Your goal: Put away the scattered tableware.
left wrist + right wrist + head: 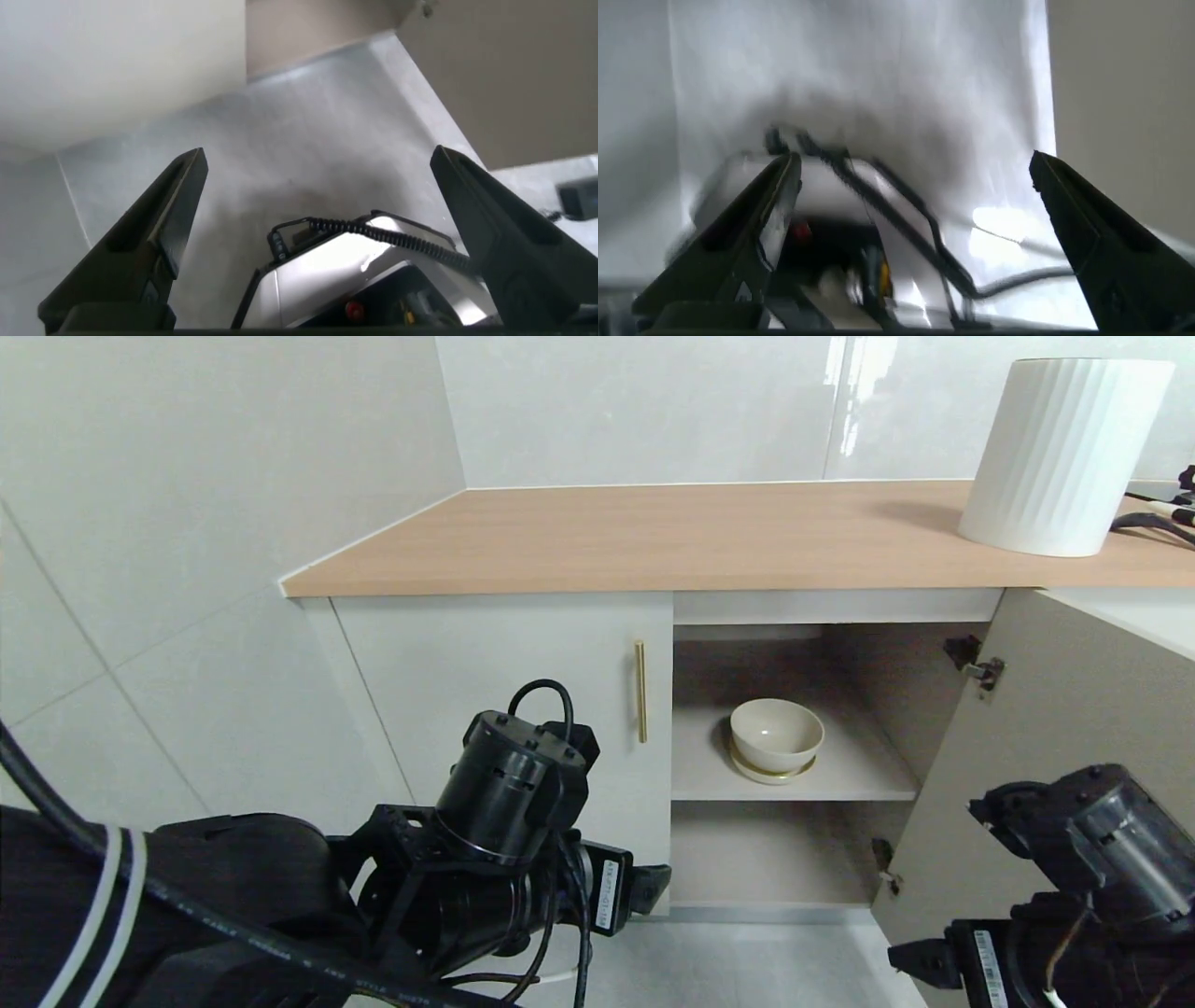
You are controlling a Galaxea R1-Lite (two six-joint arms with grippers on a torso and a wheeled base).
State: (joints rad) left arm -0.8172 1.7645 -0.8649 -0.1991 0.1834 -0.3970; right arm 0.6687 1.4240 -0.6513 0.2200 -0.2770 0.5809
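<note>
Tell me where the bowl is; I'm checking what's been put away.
In the head view the bowl sits on a small plate on the open cabinet's shelf, right of the closed door's gold handle.

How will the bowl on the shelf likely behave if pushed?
The bowl looks glazed, so probably stiff, slippery and breakable. It sits on a plate, so a push may slide it off or drag both.

Black arms (233, 868), cylindrical wrists (509, 784), looped cables (541, 683), white labels (607, 896), dark wedge-fingered tools (318, 159)
</note>
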